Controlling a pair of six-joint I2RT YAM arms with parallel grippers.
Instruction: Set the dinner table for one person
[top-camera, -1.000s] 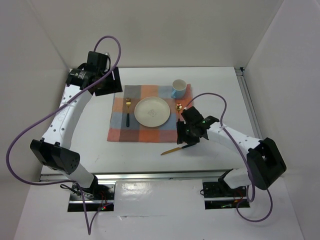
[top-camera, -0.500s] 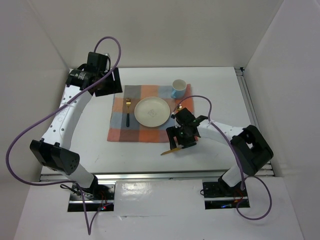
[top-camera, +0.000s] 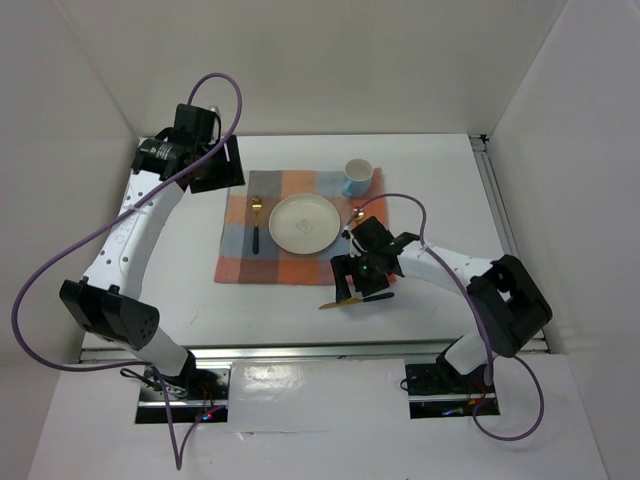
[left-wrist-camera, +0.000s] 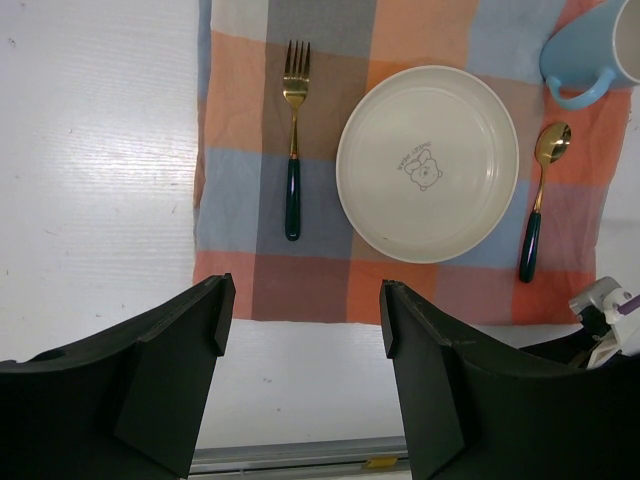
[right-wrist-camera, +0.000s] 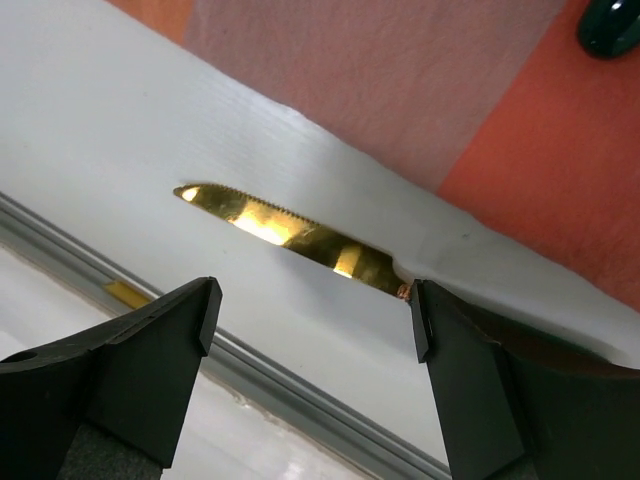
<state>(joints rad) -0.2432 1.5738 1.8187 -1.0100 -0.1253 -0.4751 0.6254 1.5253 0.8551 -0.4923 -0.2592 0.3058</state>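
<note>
A cloth mat (top-camera: 290, 265) lay on the dinner table (top-camera: 440, 190), toward its far middle. A plate (top-camera: 303, 222) sat at the mat's centre. Reckoned from the plate in the top view, a fork (top-camera: 256, 225) lay at 9 o'clock and a spoon (left-wrist-camera: 531, 245) at 3 o'clock. Both were on the mat, clear of the rim, with their handles toward 6 o'clock. A mug (top-camera: 358, 177) stood at 1 o'clock, at the mat's far corner. A knife (right-wrist-camera: 300, 235) lay at 5 o'clock on the bare table, just beside the mat's near edge, its tip toward 8 o'clock.
</note>
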